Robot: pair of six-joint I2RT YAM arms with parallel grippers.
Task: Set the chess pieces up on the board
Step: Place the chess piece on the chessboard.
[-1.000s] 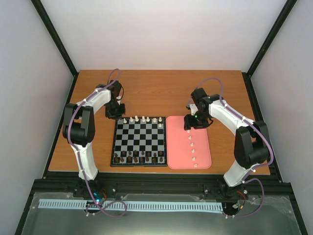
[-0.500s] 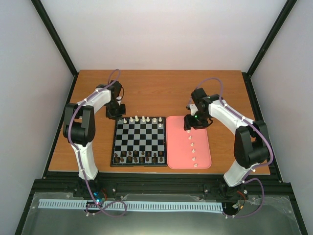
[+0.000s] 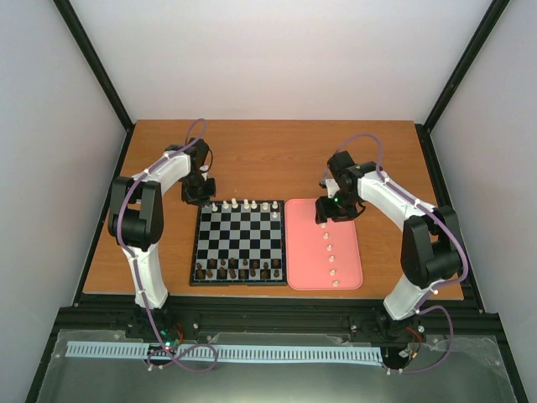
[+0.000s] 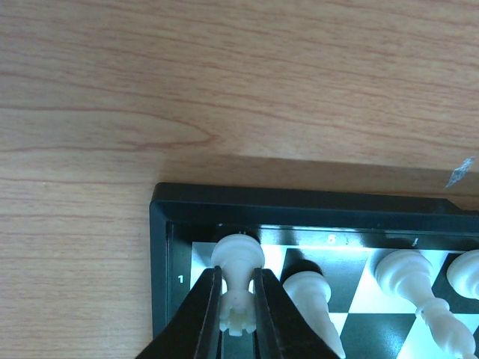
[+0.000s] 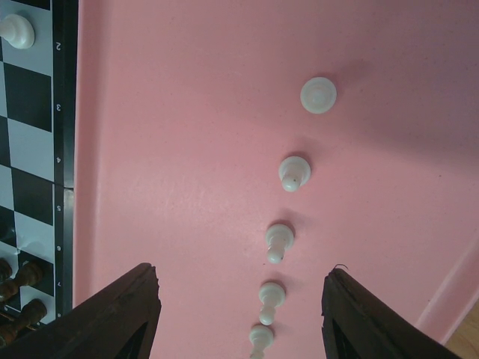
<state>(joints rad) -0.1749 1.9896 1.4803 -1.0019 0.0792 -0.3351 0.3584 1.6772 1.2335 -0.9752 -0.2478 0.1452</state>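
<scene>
The board (image 3: 239,241) lies at the table's middle, with several white pieces along its far row and dark brown pieces along its near row. My left gripper (image 3: 200,195) is at the board's far left corner, shut on a white rook (image 4: 237,278) that stands on the corner square (image 4: 202,258) beside the mark 1. A white knight (image 4: 310,295) stands one square to its right. My right gripper (image 3: 322,215) hangs open and empty over the far end of the pink tray (image 3: 304,252), above a line of white pawns (image 5: 280,240).
The pink tray (image 5: 172,149) lies right of the board, touching its edge (image 5: 66,134). Dark brown pieces (image 5: 19,280) show at the lower left of the right wrist view. Bare wood (image 4: 224,82) lies beyond the board.
</scene>
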